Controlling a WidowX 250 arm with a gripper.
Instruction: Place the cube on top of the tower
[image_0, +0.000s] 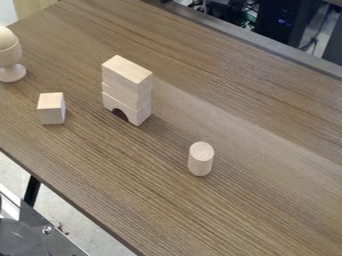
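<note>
Wood thing with round top (10, 52) stands at left edge, part cut off. Gray metal thing (33, 232) in bottom corner, cut off, hard to name. Cube (51, 111) sits on counter (267, 200), apart from tower (127, 86): three blocks, arch at bottom, hole dark inside. Cylinder (200, 160) stands upright. Dark stuff (274, 22) up top, cut off. Arm's pose, end effector open or closed: can't tell.

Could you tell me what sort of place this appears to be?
Probably a lab or workshop: a wood-grain table with plain wooden blocks, computer-like equipment with blue lights behind, and a metal plate with a bolt below.
</note>
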